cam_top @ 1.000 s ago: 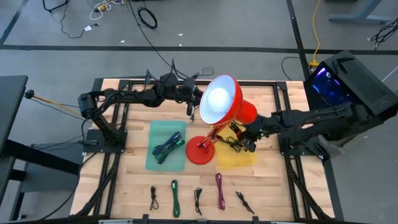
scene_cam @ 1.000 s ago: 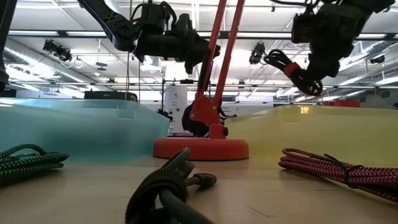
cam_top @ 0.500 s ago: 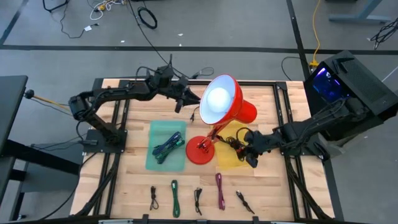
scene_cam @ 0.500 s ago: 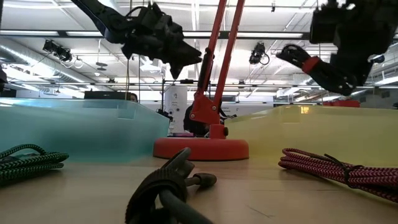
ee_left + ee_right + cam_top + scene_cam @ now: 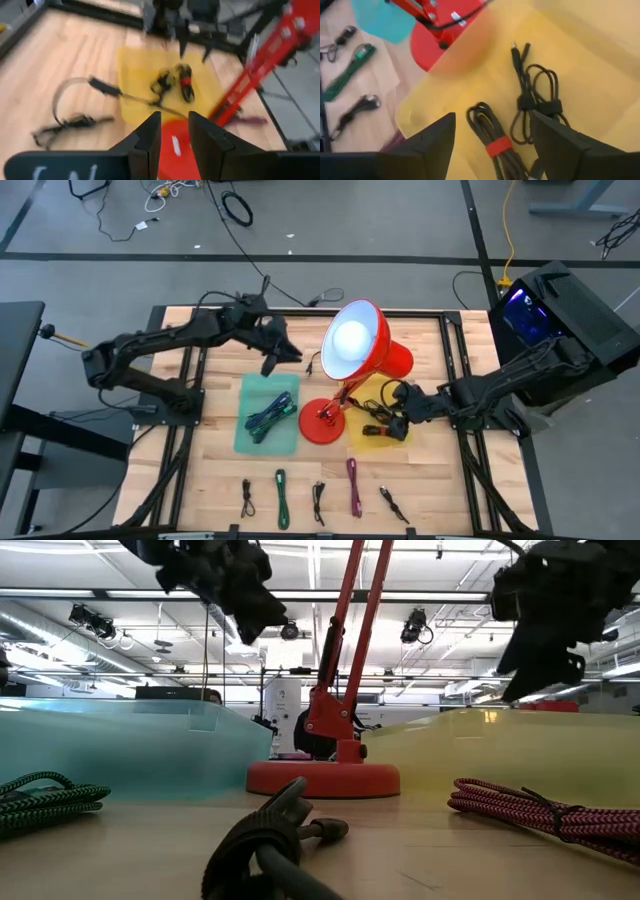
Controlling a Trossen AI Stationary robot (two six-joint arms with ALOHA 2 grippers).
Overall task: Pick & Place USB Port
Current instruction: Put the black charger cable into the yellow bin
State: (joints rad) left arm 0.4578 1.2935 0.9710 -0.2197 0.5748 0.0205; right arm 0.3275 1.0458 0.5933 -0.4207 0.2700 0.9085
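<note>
A yellow tray (image 5: 372, 442) lies right of the red lamp's base (image 5: 322, 423). Two black cable bundles rest on its floor, one tied with a red band (image 5: 496, 145) and one all black (image 5: 538, 107). My right gripper (image 5: 492, 116) hovers open just above them, touching neither; it also shows in the high view (image 5: 392, 423). My left gripper (image 5: 268, 362) is open by a narrow gap and empty, raised above the table beyond the green tray (image 5: 250, 395). It also shows in the left wrist view (image 5: 175, 117).
The green tray holds a dark green cable (image 5: 270, 418). Several bundled cables lie in a row near the table's near edge, among them a green one (image 5: 281, 497) and a magenta one (image 5: 353, 487). A loose black cord (image 5: 75, 102) lies on the wood by the lamp (image 5: 355, 345).
My right gripper has gone down toward the yellow tray and let go of the red-banded black cable that hung from it; the cable now lies in the tray. My left gripper has drawn back from the lamp toward the table's left and a little toward its near edge.
</note>
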